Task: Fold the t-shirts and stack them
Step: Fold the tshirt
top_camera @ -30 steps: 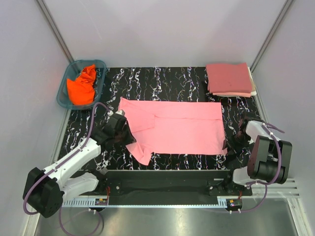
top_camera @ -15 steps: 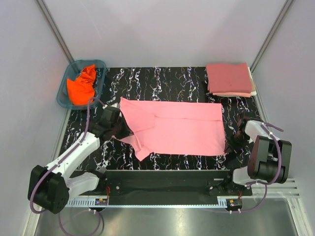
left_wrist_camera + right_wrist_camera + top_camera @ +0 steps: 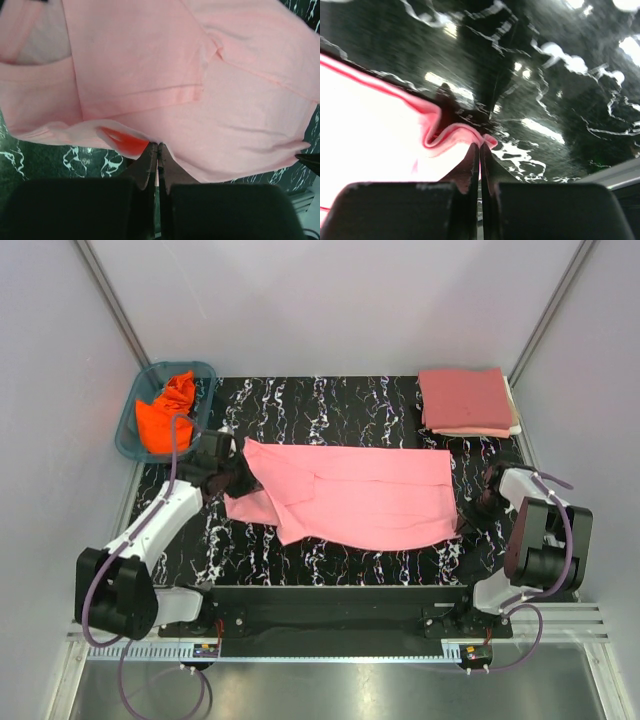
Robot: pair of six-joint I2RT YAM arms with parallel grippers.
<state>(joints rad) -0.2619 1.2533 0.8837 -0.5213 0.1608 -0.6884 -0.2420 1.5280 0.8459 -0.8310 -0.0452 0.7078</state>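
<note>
Across the middle of the table (image 3: pixel 330 400) the pink shirt (image 3: pixel 370 498) lies spread out. The left gripper (image 3: pixel 238 482) is pinched tight on its left edge, and the right gripper (image 3: pixel 470 512) is clamped the same way on the right hem corner. Since a second ago both have moved away from the near edge, the left one toward the basket (image 3: pixel 128 435), and the shirt's near edge has drawn back with them. An orange shirt (image 3: pixel 165 418) sits in the basket. A rose shirt (image 3: pixel 465 398) lies folded on a cream shirt (image 3: pixel 480 431) at the far right.

Both jaws have pulled the pink t-shirt's (image 3: pixel 370 495) near edge toward the far side.
</note>
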